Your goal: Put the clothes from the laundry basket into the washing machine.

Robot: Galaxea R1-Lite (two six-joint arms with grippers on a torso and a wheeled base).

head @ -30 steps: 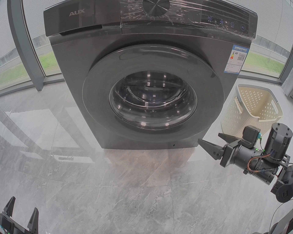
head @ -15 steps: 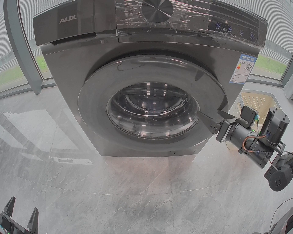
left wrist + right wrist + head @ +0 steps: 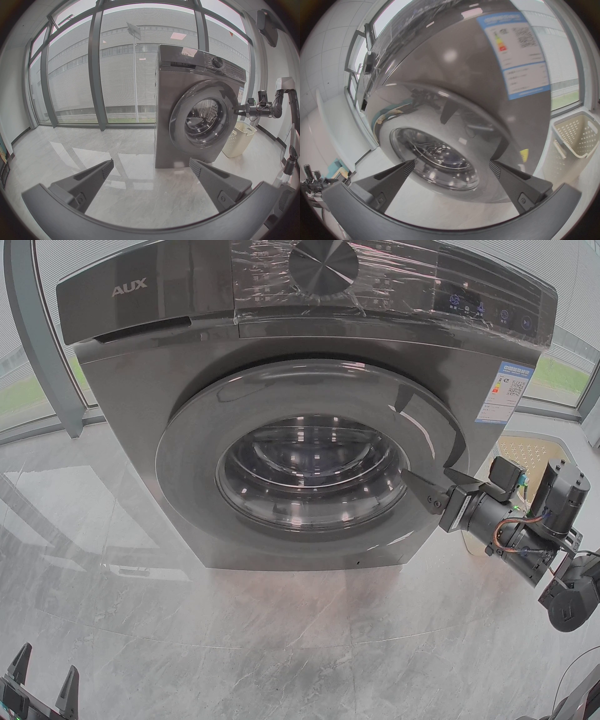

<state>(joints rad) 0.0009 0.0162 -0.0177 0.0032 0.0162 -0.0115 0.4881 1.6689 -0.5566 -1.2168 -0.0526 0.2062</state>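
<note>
The grey front-loading washing machine [image 3: 300, 352] stands before me with its round glass door [image 3: 310, 471] closed. My right gripper [image 3: 425, 471] is open at the door's right rim, with nothing between its fingers; the door [image 3: 440, 156] lies just beyond this gripper [image 3: 451, 162] in the right wrist view. The cream laundry basket [image 3: 531, 452] stands on the floor right of the machine, partly hidden behind my right arm. What I see inside the basket [image 3: 575, 137] is bare perforated wall. My left gripper [image 3: 49, 657] hangs open and empty low at the near left.
Glossy grey tile floor [image 3: 281, 627] spreads in front of the machine. Tall windows with a dark pillar [image 3: 37, 346] stand behind and to the left. The left wrist view takes in the machine [image 3: 175, 93], the basket [image 3: 239, 139] and my right gripper [image 3: 237, 107] from afar.
The head camera has come closer to the machine. My right gripper has moved from near the machine's lower right corner to the door's right rim. The left gripper has moved along with the head camera.
</note>
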